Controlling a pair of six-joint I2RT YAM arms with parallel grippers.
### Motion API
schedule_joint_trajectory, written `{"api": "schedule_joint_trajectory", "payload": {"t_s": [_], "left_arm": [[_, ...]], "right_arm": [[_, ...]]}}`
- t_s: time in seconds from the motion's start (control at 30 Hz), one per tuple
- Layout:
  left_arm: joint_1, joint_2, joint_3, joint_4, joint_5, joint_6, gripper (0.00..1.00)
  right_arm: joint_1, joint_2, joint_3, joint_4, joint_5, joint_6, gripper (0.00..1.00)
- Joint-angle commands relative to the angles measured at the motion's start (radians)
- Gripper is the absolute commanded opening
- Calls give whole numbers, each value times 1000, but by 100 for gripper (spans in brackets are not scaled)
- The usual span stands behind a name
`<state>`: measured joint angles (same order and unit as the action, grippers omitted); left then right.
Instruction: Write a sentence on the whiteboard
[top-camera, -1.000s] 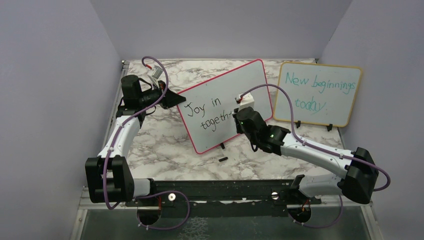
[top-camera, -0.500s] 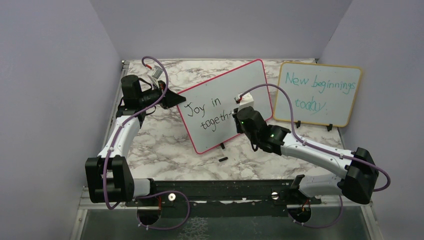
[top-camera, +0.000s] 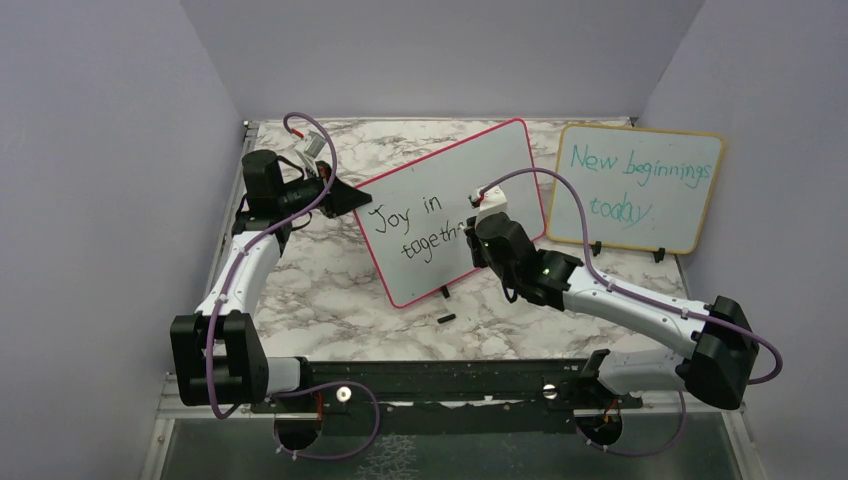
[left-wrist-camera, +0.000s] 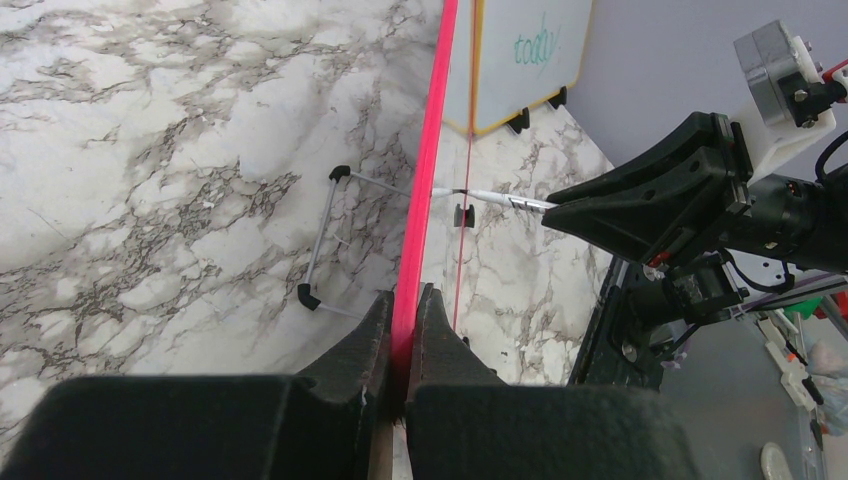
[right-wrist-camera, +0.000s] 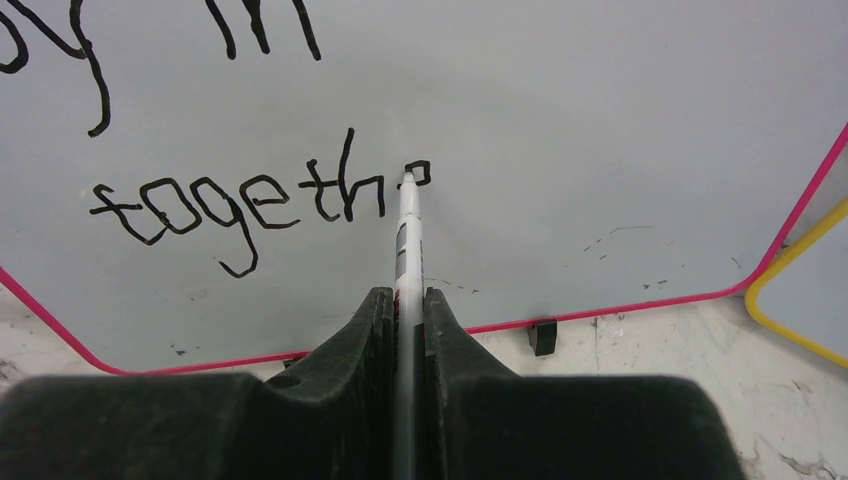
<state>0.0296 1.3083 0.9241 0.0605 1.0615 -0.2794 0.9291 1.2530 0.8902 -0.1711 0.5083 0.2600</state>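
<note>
The whiteboard (top-camera: 487, 165) with the red-pink frame stands tilted at the table's middle. My left gripper (top-camera: 345, 196) is shut on its left edge; the left wrist view shows the frame (left-wrist-camera: 430, 180) between the jaws of the gripper (left-wrist-camera: 404, 310). My right gripper (top-camera: 478, 232) is shut on a white marker (right-wrist-camera: 407, 230) whose tip touches the board. The sentence (right-wrist-camera: 240, 205) reads "Joy in" and below it "togeth" with a fresh small loop at the marker tip. In the top view the sentence (top-camera: 410, 225) is partly hidden by the right arm.
A yellow-framed board (top-camera: 637, 187) with teal writing "New beginnings today" stands at the back right. A small black cap-like piece (top-camera: 446, 319) lies on the marble table in front of the whiteboard. A wire stand (left-wrist-camera: 330, 235) props the whiteboard from behind.
My right gripper has shifted slightly, and the stroke after "togeth" has changed shape at the marker tip. The left arm and the board have not moved.
</note>
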Motion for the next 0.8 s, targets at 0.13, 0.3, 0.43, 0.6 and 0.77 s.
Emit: {"api": "schedule_joint_trajectory", "payload": {"t_s": [0.13, 0.3, 0.43, 0.6, 0.77], "left_arm": [[-10, 34, -16, -87, -123, 111, 0], [-10, 34, -16, -87, -124, 111, 0], [-10, 34, -16, -87, -124, 111, 0], [-10, 35, -16, -87, -124, 111, 0], [-10, 35, -16, -87, -124, 111, 0]], "right_arm": [[-4, -9, -9, -4, -40, -3, 0], [-5, -13, -15, -30, -39, 3, 1], [-4, -15, -19, -46, -51, 5, 0], [-4, -13, -22, -65, -59, 6, 1], [-4, -9, -24, -87, -43, 11, 1]]}}
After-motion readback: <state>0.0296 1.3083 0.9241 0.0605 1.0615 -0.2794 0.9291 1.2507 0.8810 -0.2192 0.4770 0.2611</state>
